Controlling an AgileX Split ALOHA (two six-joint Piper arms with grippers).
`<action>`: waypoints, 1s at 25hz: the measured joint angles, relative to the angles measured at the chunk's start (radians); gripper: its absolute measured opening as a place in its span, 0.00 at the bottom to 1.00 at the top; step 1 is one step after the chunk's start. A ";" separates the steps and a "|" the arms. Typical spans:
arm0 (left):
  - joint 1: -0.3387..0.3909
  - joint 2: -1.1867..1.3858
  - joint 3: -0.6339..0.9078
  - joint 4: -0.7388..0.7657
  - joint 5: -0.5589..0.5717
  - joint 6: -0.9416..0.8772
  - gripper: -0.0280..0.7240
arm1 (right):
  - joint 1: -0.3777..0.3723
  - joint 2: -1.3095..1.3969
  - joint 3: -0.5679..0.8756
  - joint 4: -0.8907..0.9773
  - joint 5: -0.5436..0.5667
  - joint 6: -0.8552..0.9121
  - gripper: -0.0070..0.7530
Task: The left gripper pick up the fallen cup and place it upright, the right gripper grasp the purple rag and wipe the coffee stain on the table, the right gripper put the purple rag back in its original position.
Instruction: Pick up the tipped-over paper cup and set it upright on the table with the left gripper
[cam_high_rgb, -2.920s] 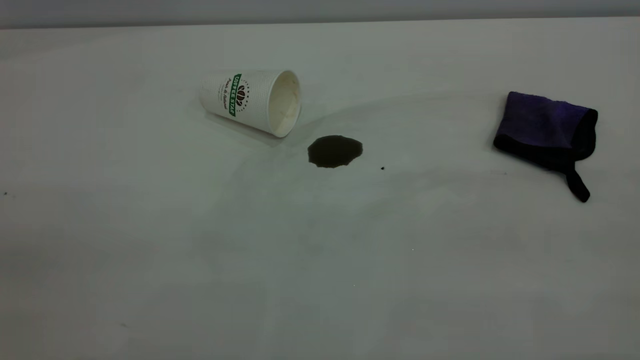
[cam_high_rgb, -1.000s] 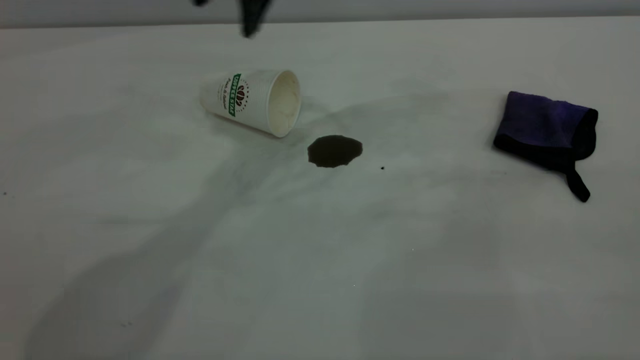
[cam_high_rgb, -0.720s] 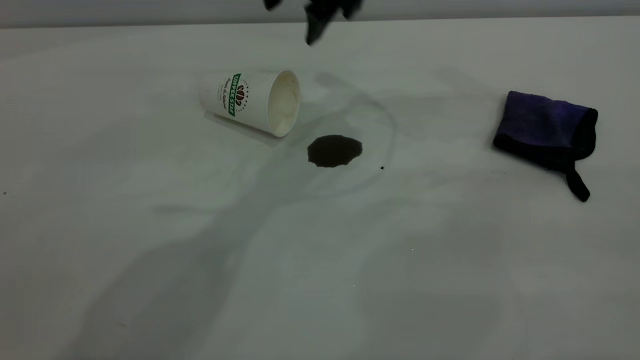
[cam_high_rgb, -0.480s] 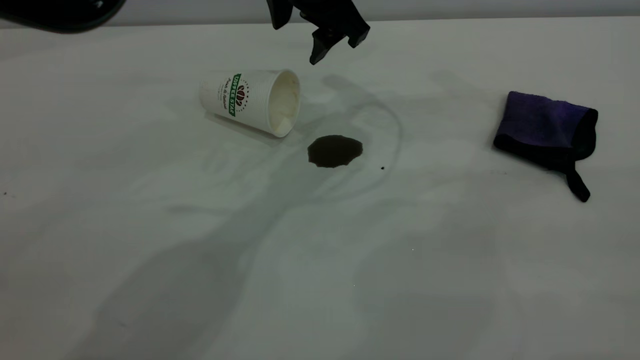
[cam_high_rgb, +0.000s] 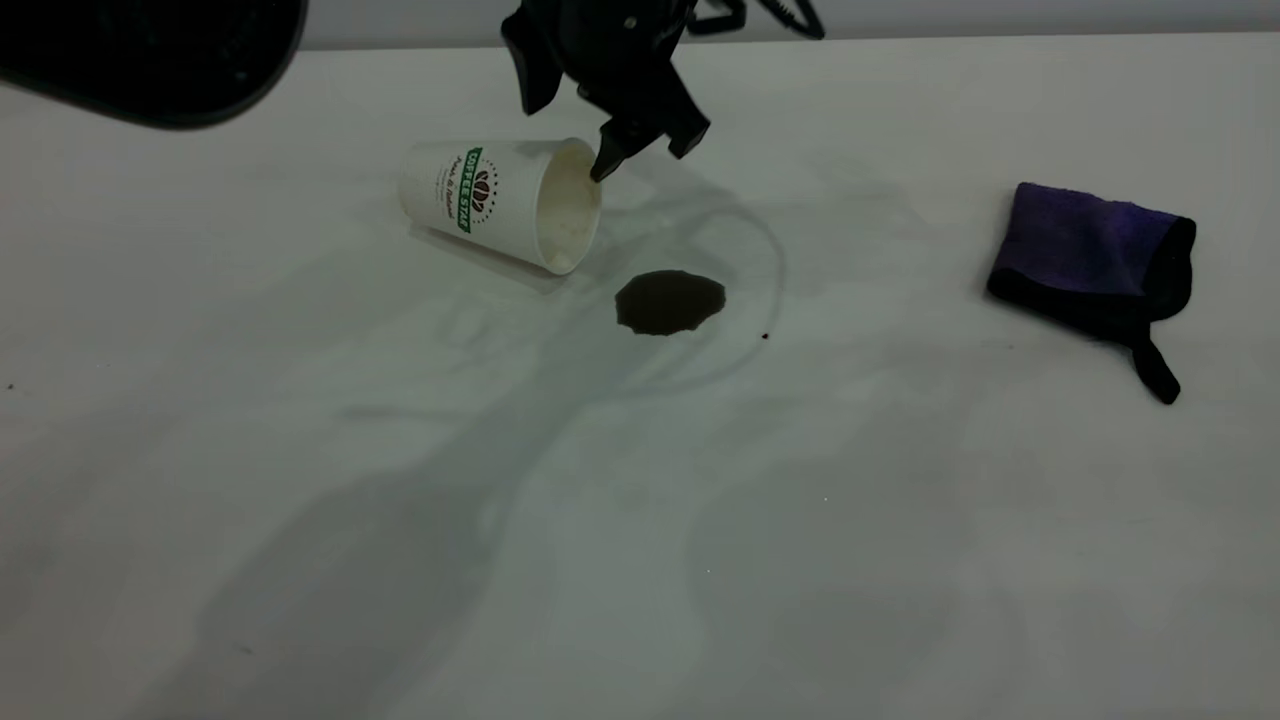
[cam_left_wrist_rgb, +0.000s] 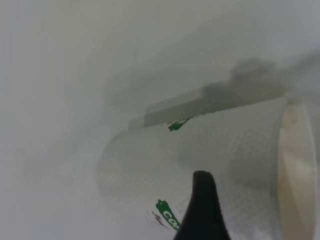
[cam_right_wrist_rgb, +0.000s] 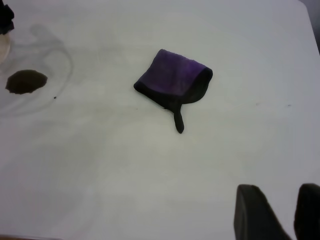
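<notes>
The table (cam_high_rgb: 640, 560) carries everything. Well right of the coffee stain (cam_high_rgb: 669, 301) lies the purple rag (cam_high_rgb: 1090, 255), black tab trailing. Just left of the stain the fallen cup (cam_high_rgb: 500, 200) lies on its side, mouth toward the stain, green band showing. The left gripper (cam_high_rgb: 640, 150) hangs at the rim, jaws spread. The right gripper (cam_right_wrist_rgb: 280, 212) hovers apart from the rag, jaws parted.

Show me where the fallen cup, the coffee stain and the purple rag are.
fallen cup (cam_high_rgb: 470, 195): exterior view, on its printed side wall.
coffee stain (cam_high_rgb: 668, 302): exterior view, middle of the puddle.
purple rag (cam_high_rgb: 1075, 240): exterior view, on the purple face.
</notes>
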 joint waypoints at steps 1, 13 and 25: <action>0.003 0.006 0.000 0.001 0.000 -0.001 0.93 | 0.000 0.000 0.000 0.000 0.000 0.000 0.32; 0.041 0.053 0.000 0.104 0.000 -0.001 0.67 | 0.000 0.000 0.000 0.001 0.000 0.000 0.32; 0.064 -0.003 0.000 0.151 0.000 0.030 0.07 | 0.000 0.000 0.000 0.001 0.000 0.000 0.32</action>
